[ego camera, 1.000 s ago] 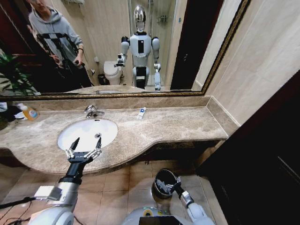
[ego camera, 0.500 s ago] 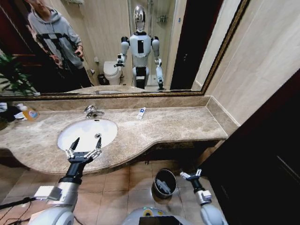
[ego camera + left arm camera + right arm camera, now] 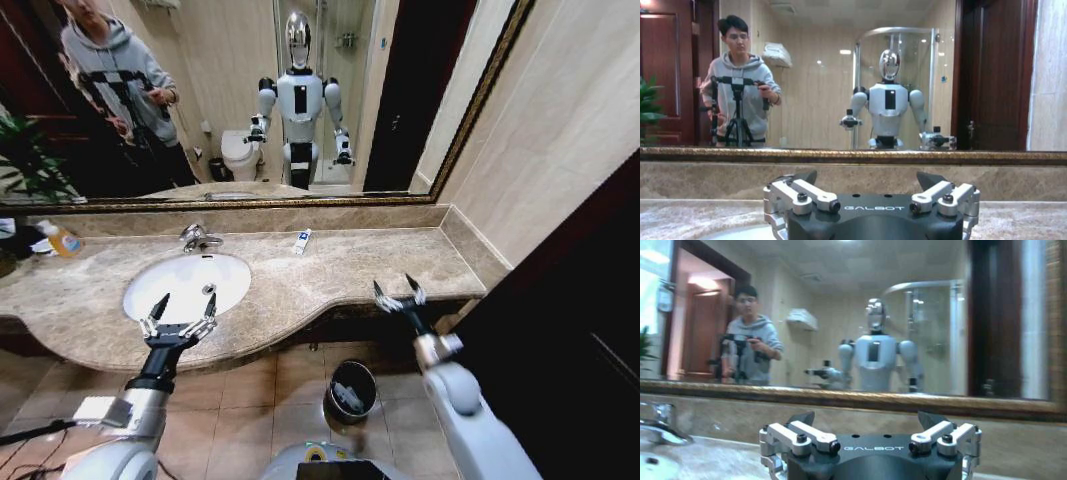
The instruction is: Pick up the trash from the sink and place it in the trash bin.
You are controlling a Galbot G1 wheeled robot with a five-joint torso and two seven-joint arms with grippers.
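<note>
Now the right gripper [image 3: 400,293], claw spread and empty, has swung up from the trash bin [image 3: 352,389] at lower centre to counter height, drop apparently done, while the left gripper [image 3: 180,312] hovers spread over the sink [image 3: 186,284].

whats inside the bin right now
The bin on the floor holds a pale item against its dark inside; what it is cannot be told, and its wall hides the bottom.

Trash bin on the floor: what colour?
Black with a shiny metallic rim; the trash bin shows best in the head view.
</note>
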